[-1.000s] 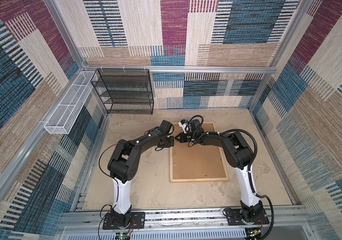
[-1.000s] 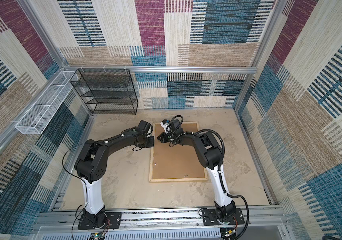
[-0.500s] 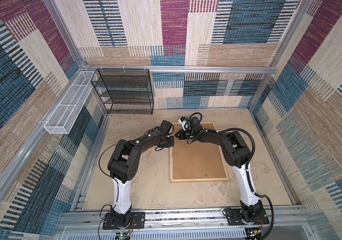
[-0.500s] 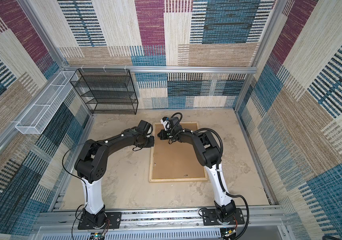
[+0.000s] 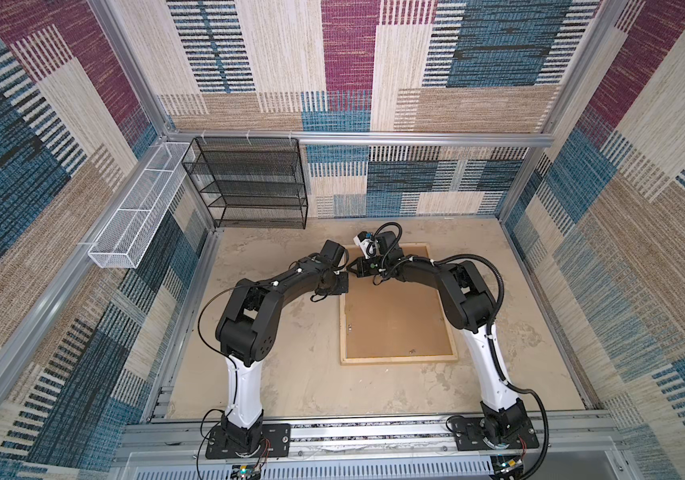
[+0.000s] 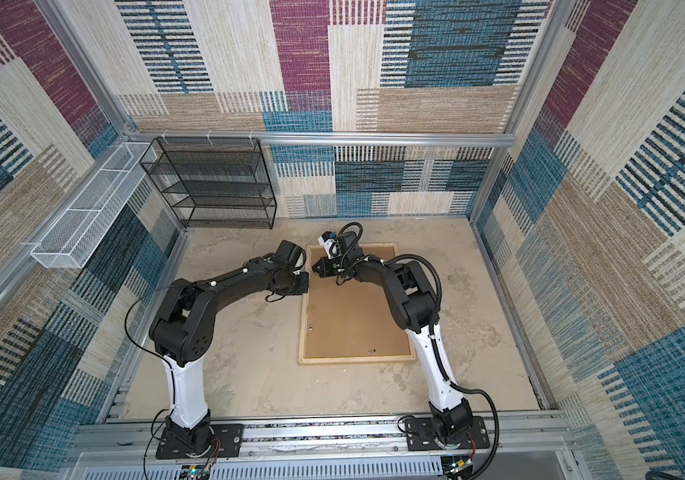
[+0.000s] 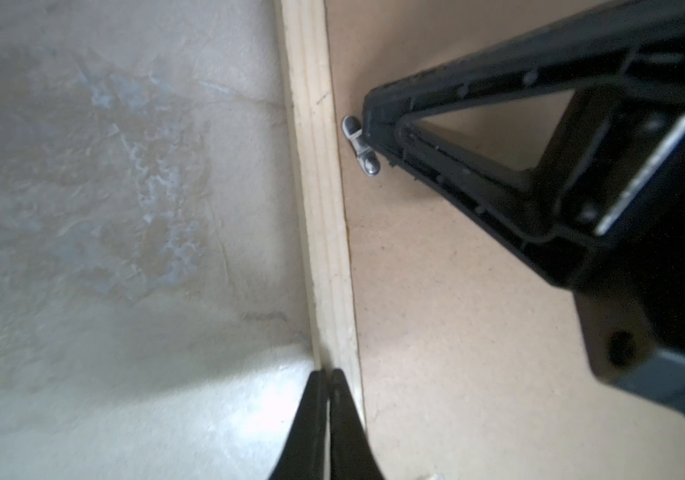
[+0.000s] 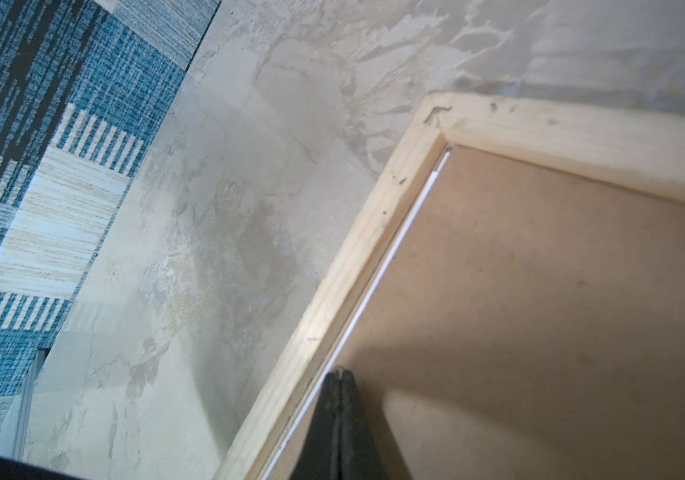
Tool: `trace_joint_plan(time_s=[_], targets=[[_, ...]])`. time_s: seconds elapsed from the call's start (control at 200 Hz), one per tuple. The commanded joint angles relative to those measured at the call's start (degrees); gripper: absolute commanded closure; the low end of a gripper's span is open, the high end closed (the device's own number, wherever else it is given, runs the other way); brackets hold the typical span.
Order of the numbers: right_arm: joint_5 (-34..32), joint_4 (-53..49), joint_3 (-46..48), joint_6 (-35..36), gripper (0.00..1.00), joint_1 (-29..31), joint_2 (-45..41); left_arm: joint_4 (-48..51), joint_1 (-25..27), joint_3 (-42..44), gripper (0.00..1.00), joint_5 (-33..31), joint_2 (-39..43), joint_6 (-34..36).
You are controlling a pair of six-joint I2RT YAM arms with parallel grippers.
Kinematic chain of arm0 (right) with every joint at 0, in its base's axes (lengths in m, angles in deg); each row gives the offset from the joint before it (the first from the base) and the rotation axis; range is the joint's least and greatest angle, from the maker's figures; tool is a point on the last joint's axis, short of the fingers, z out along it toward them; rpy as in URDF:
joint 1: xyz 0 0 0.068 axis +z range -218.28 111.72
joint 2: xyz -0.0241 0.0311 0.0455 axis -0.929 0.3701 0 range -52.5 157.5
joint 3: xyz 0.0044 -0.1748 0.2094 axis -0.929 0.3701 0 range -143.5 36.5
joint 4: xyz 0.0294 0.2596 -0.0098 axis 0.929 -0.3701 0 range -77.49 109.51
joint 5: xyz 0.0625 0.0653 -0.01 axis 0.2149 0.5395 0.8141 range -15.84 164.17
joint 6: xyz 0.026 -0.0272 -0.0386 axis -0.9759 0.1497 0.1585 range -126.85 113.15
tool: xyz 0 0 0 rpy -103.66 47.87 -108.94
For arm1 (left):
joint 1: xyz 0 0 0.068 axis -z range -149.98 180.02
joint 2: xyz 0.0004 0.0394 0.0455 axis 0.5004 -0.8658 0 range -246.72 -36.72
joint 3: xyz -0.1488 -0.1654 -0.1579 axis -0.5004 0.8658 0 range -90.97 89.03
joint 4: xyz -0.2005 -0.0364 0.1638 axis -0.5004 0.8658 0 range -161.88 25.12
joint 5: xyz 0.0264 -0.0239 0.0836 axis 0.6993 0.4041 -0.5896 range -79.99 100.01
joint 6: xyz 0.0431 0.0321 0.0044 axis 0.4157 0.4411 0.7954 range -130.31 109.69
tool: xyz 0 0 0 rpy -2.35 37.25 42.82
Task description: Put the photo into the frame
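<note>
Here, my 2 pairs of jaws are pressed together, holding nothing. The frame (image 5: 399,360) lies flat, back up, on the table (image 5: 290,374), with a brown backing board (image 5: 394,320) inside it. My left gripper (image 7: 327,376) tips over the frame's left bar. My right gripper (image 8: 338,372) meets a metal tab (image 7: 360,145) on the board. A thin white edge (image 8: 376,284) shows beneath the board; which sheet it is, I cannot tell.

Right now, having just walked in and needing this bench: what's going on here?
The frame lies face down, a brown backing board in it. Both arms are at its left bar: the left gripper, fingers shut, is on the wood; the right gripper, also shut, is at a small metal clip. I can't see the photo.
</note>
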Motion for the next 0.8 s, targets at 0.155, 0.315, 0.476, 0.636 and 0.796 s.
trace_joint_plan(time_s=[0.155,0.315,0.476,0.636,0.796], targets=[[4.2,-4.3,0.0,1.9,1.0,0.3,1.0,1.9,0.3,-0.4,0.9,2.1,-0.4,1.2],[3.0,-4.6,-0.5,1.4,1.0,0.3,1.2,2.1,0.2,-0.4,0.89,1.9,-0.3,1.0],[3.2,-1.0,2.1,-1.9,0.97,-1.1,-0.2,2.0,0.2,-0.2,0.82,1.2,0.2,0.9],[4.8,0.8,3.5,-3.5,0.96,-2.5,-1.0,2.0,0.3,-0.4,0.78,1.3,0.2,0.7],[5.9,0.4,4.1,-2.9,0.95,-2.5,-1.5,2.0,0.4,-1.2,0.78,0.8,-0.7,0.6]])
